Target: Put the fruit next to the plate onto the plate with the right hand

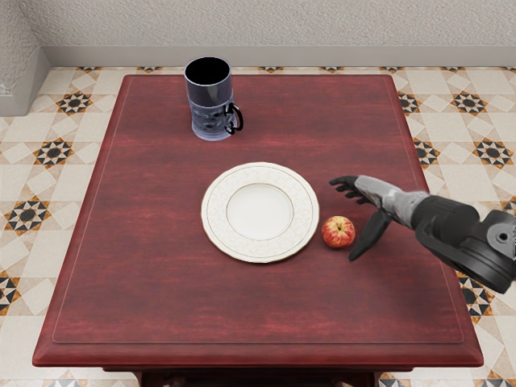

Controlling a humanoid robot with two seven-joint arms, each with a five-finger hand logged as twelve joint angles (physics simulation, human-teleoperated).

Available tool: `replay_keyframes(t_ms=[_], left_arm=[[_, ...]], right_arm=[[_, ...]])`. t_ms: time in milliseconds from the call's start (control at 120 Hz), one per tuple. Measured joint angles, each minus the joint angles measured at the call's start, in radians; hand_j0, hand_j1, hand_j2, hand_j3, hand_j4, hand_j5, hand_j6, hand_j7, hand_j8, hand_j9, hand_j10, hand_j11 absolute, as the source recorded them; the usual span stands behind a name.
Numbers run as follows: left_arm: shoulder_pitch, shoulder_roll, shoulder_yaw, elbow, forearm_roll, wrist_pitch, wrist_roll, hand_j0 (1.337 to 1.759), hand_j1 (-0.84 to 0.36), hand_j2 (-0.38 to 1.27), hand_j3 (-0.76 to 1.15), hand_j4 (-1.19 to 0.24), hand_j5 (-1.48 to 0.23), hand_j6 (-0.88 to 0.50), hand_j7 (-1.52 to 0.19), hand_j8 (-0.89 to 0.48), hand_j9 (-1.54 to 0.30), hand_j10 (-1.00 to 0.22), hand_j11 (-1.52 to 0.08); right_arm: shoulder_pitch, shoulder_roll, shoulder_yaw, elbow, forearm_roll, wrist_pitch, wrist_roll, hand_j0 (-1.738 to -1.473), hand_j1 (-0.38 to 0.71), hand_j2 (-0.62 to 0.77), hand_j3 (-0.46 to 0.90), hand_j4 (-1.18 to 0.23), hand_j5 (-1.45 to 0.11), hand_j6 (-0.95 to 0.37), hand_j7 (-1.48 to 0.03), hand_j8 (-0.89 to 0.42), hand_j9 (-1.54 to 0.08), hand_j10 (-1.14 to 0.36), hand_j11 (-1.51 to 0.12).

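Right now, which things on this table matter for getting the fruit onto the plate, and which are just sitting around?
For the job: plate, nothing on it; apple, just right of it; right hand, open, beside the apple.
Lying about: dark mug, far side of the table.

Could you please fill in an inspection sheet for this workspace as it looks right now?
Surface: dark red wooden table, flat, no spills seen.
Job's things: white plate near the table's middle, holding nothing; red apple on the table just right of the plate, apart from its rim.
Clutter: dark mug upright at the far end, handle to the picture's right.
Grippers: right hand open, fingers spread, just right of the apple, not grasping it; left hand not in view.
Cables: nothing seen.
Surroundings: patterned tile floor around the table, pale wall behind.
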Motion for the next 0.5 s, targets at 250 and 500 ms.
replay_keyframes(t_ms=[250,500], left_arm=[[-0.007,0.0,-0.001,0.0,0.0,0.0,0.0,1.658,0.35,0.0,0.0,0.0,0.0,0.0,0.0,0.0,0.0,0.0,0.0],[-0.015,0.0,-0.001,0.0,0.0,0.0,0.0,1.658,0.35,0.0,0.0,0.0,0.0,0.0,0.0,0.0,0.0,0.0,0.0]], right_arm=[[-0.072,0.018,0.036,0.0,-0.079,-0.03,0.0,-1.658,-0.11,-0.04,0.0,-0.2,-0.26,-0.2,-0.26,-0.2,-0.26,-0.2,-0.26],[-0.112,0.045,0.053,0.0,-0.167,-0.078,0.0,-1.658,-0.08,-0.04,0.0,-0.23,-0.29,-0.23,-0.29,-0.23,-0.29,-0.23,-0.29]])
